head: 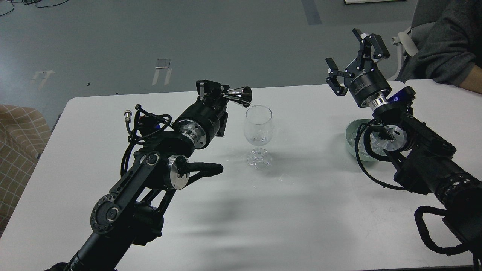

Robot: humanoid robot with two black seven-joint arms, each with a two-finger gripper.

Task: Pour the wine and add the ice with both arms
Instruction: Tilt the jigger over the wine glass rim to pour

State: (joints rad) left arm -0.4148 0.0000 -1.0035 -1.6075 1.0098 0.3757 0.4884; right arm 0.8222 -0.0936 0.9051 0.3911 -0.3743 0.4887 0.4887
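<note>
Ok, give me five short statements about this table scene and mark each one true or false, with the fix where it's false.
1. The left gripper holds a shiny metal jigger tipped toward the wine glass. True.
2. The wine glass lies on its side. False: it stands upright on the white table.
3. The right gripper is clamped on an ice cube. False: it is open and empty, raised above the table.
4. A pale green bowl sits by the right arm. True.
5. The glass is full of red wine. False: it looks nearly clear.
</note>
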